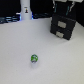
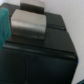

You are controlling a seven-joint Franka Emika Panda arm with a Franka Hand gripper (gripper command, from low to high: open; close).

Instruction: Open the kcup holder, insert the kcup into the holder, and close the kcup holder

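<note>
Up in the upper right of the exterior view stands the kcup holder [image 1: 64,26], a black boxy unit with pale rectangular marks on its front, resting on the white table [image 1: 20,55]. Directly above it, at the top edge of the frame, the dark mass of the arm [image 1: 63,5] hangs over the holder's top; the gripper itself cannot be picked out there, and how far its jaws are parted cannot be told from either view. The kcup [image 1: 34,59], a tiny round pod with a green top and whitish sides, sits alone on the table in the lower middle of the frame, well apart from the holder. A tall white bottle-shaped object [image 1: 25,11] with a blue glow at its base stands in the upper left, against a dark background. In the wrist view the black surface of the kcup holder [image 2: 40,60] fills most of the picture, with a blurred grey metallic block [image 2: 29,26] near the upper left and a teal patch at the left edge.
</note>
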